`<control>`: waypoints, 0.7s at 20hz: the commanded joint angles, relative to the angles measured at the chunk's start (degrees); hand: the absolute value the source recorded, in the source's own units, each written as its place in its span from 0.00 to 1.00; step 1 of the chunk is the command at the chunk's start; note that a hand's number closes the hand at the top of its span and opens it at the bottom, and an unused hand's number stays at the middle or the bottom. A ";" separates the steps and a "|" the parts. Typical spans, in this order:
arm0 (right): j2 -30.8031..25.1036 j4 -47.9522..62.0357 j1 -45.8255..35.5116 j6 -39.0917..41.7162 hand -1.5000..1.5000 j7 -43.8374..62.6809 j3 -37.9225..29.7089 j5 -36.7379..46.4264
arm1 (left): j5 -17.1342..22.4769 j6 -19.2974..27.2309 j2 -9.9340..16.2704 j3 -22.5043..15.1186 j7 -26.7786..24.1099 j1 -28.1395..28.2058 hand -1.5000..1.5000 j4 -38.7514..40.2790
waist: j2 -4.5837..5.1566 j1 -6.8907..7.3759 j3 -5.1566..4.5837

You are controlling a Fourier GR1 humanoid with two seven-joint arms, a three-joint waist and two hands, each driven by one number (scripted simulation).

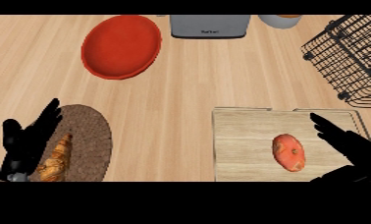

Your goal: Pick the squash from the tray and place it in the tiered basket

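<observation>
An orange-red squash (288, 152) lies on the wooden tray (243, 139) at the lower right. My right hand (340, 142) is just right of the squash, fingers straight and pointing up-left, not touching it. The black wire tiered basket (340, 56) stands at the right edge, farther back. At the lower left my left hand (25, 142) rests open with its fingers up, over the edge of a woven mat.
A red bowl (121, 46) sits at the back left. A grey toaster (210, 26) and a pale pot (279, 20) stand along the back edge. A croissant (56, 161) lies on the round woven mat (87, 142) at the lower left.
</observation>
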 commanded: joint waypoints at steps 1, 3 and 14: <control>3.54 -2.74 -2.20 -0.89 0.00 4.53 0.93 1.51 | 0.56 -2.93 0.96 2.06 -1.07 2.63 0.50 -1.77 | -0.02 0.14 -0.02; 5.15 0.33 -0.32 -0.15 0.00 -1.54 0.28 5.20 | -0.57 -0.98 -1.35 1.64 2.21 0.79 0.50 -3.51 | -0.01 0.05 0.00; 8.45 7.15 -5.11 0.71 0.00 -3.10 -0.97 8.58 | -2.95 -1.12 -3.33 1.49 5.26 0.08 0.50 -5.41 | 0.01 0.19 0.01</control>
